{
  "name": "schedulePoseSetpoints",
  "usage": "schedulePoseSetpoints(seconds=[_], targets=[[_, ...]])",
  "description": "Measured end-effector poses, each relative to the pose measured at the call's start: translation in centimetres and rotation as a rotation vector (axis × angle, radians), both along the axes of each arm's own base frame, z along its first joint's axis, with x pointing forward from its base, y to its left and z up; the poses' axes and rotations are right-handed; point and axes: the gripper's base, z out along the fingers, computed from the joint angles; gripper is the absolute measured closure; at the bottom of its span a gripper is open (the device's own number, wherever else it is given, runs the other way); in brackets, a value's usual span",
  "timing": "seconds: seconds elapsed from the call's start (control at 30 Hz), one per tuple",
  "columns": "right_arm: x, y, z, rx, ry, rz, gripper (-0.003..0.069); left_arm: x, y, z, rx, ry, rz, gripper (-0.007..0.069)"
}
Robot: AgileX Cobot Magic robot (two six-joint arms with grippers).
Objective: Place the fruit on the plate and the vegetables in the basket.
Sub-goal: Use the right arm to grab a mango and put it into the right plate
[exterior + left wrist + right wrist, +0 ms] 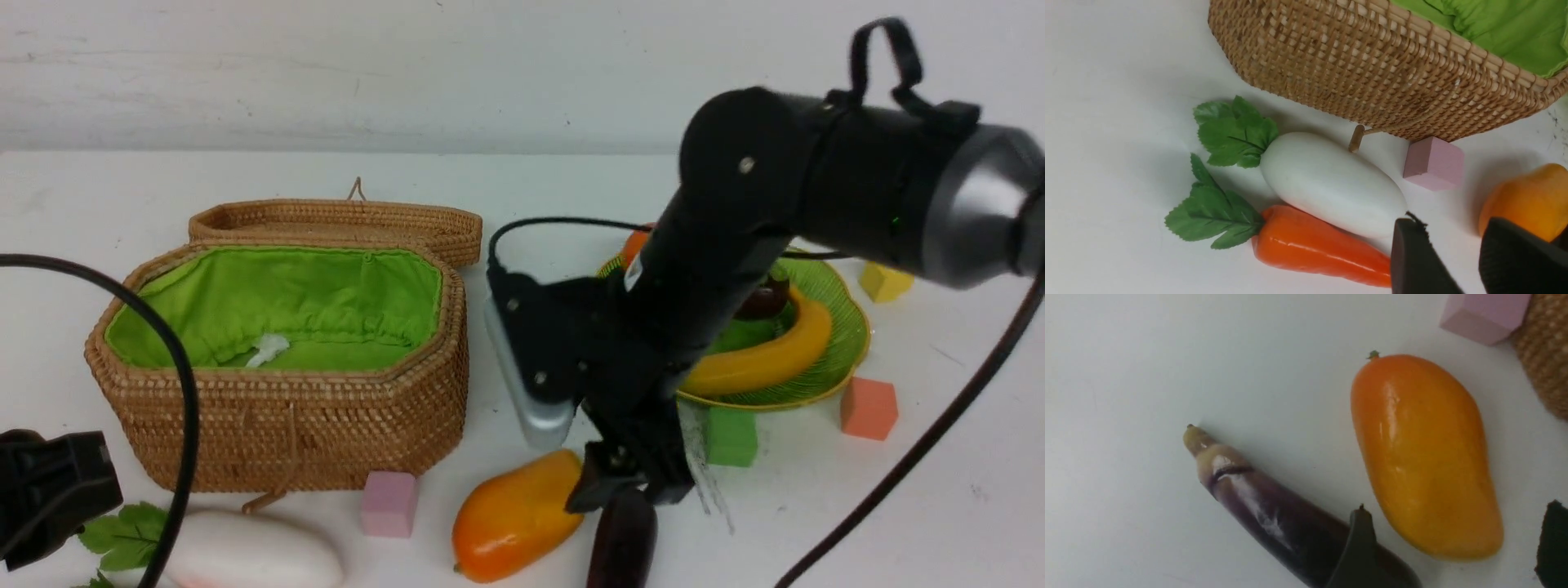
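Left hand (1453, 241) parted, holding nothing; radish (1331, 183) and carrot (1318, 249) lie outside the basket (277, 433); mango (1425, 457) step in hand: wide-open, unladen right hand (1449, 543) should straddle it, avoiding the eggplant (1290, 522)

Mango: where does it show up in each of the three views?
Front view: lower middle, beside the right gripper.
Left wrist view: at the picture's right edge, partly cut off, the mango.
Right wrist view: right of centre, whole, beside the eggplant.
Shared landmark: the pink cube, visible in all three.
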Motion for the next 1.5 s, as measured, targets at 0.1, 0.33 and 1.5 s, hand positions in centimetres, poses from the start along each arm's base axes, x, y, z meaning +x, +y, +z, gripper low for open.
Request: schedulePoseSetpoints(seconds=[0.1,0.33,1.5], targets=[[0.0,1.2,-2.0,-0.038,-0.002,0.026,0.0106,0.0,0.0,0.0,0.000,0.000,0.000,0.0386],[1.4,3.2,-6.2,-0.034,-0.025,-0.034,0.0076,0.0,0.0,0.0,0.001,0.001,0.000,0.0386],[14.6,-14.4,-2.0,0.246,-0.061,-0.838,0.0081,0.0,0.0,0.0,0.007,-0.002,0.000,0.0386]])
